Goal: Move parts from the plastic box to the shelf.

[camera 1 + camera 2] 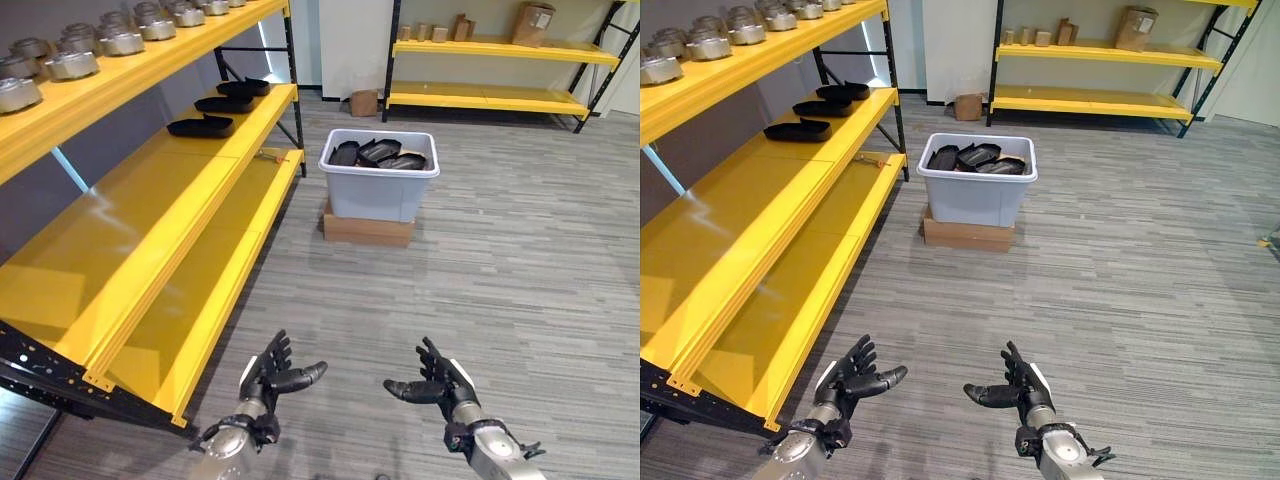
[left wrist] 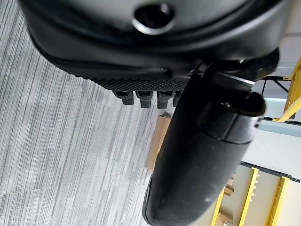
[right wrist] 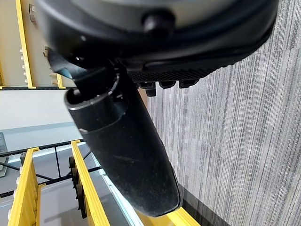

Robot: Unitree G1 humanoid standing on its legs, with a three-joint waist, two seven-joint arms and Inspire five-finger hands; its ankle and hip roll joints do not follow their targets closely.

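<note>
A grey plastic box [image 1: 378,185] stands on the floor ahead, resting on a flat cardboard base [image 1: 367,226]. Several black moulded parts [image 1: 379,153] lie inside it. The yellow shelf [image 1: 140,215] runs along the left side, and three black parts [image 1: 202,127] lie in a row on its middle level towards the far end. My left hand [image 1: 268,377] and right hand [image 1: 437,385] hover well above the floor near me, well short of the box. Both are open with straight fingers, thumbs pointing inward, and hold nothing.
Grey metal parts [image 1: 72,64] line the shelf's top level. A second yellow rack [image 1: 495,68] with cardboard boxes stands along the back wall, with a small carton [image 1: 364,102] on the floor before it. Grey carpet [image 1: 520,270] spreads wide between me and the box.
</note>
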